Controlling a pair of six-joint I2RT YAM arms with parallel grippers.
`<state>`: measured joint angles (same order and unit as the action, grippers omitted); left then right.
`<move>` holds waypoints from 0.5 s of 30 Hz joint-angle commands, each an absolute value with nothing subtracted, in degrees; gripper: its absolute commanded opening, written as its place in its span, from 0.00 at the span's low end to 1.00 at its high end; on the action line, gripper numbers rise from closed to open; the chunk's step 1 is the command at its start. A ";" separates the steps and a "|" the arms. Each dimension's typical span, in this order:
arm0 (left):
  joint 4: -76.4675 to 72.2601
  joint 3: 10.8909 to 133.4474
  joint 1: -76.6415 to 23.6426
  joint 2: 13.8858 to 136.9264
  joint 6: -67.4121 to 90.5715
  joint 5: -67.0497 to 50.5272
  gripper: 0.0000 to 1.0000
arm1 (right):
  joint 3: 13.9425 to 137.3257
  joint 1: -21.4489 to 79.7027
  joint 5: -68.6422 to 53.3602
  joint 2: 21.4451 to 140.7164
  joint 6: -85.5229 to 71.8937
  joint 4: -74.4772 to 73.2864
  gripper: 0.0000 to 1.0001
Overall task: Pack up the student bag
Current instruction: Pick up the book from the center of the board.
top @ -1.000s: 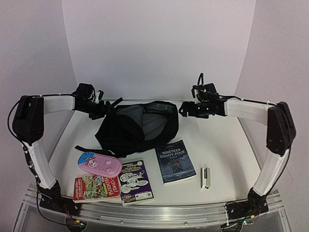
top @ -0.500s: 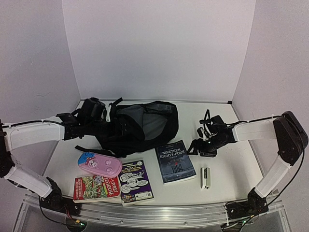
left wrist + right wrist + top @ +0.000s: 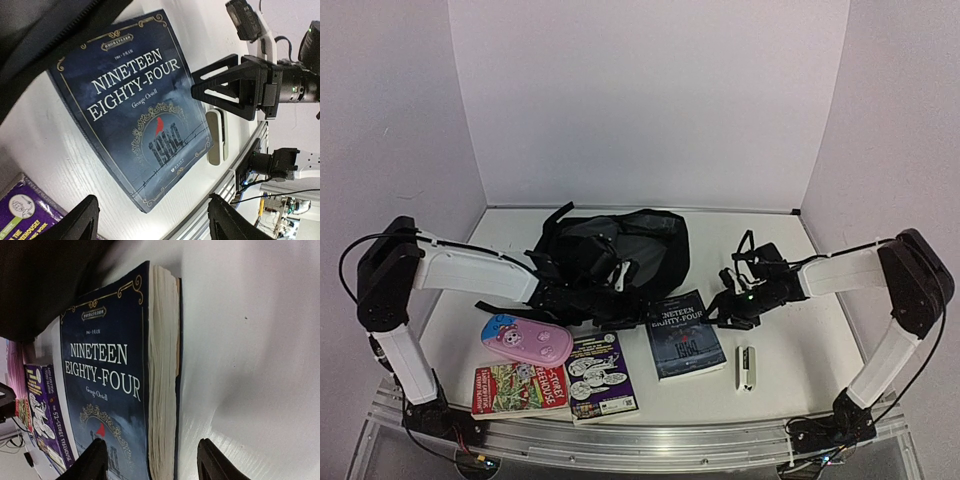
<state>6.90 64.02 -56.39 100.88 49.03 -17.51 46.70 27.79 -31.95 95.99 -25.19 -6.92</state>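
The black student bag (image 3: pixel 630 245) lies at the back middle of the table, its grey lining showing. A dark blue book, "Nineteen Eighty-Four" (image 3: pixel 682 335), lies flat in front of it. My left gripper (image 3: pixel 632 305) is open and empty, low by the bag's front edge, just left of the book. In the left wrist view the book (image 3: pixel 135 110) lies ahead of the open left gripper (image 3: pixel 155 225). My right gripper (image 3: pixel 718 305) is open at the book's right edge. In the right wrist view the right gripper (image 3: pixel 152 460) straddles the page edge of the book (image 3: pixel 115 380).
A pink pencil case (image 3: pixel 525 340), a red book (image 3: pixel 520 388) and a purple book (image 3: pixel 602 375) lie at the front left. A small white object (image 3: pixel 745 367) lies right of the blue book. A metal rail runs along the table's front edge (image 3: pixel 640 440).
My left arm has swung from the bag's left side round to its front, beside the blue book. My right gripper has come down from the back right to the book's right edge.
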 commanded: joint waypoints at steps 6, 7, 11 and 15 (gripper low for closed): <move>12.17 70.31 -56.24 108.53 45.47 -23.99 0.63 | 44.72 27.91 -36.59 98.15 -27.29 -1.05 0.50; 12.94 70.60 -56.25 109.17 45.24 -24.00 0.63 | 44.72 27.89 -36.72 98.24 -27.32 -0.99 0.50; 13.58 71.62 -56.25 112.68 44.82 -25.75 0.61 | 45.06 27.98 -37.61 99.55 -27.44 -0.80 0.50; 12.93 73.02 -56.23 115.06 43.73 -26.96 0.59 | 45.30 28.42 -38.40 100.39 -27.87 -0.53 0.49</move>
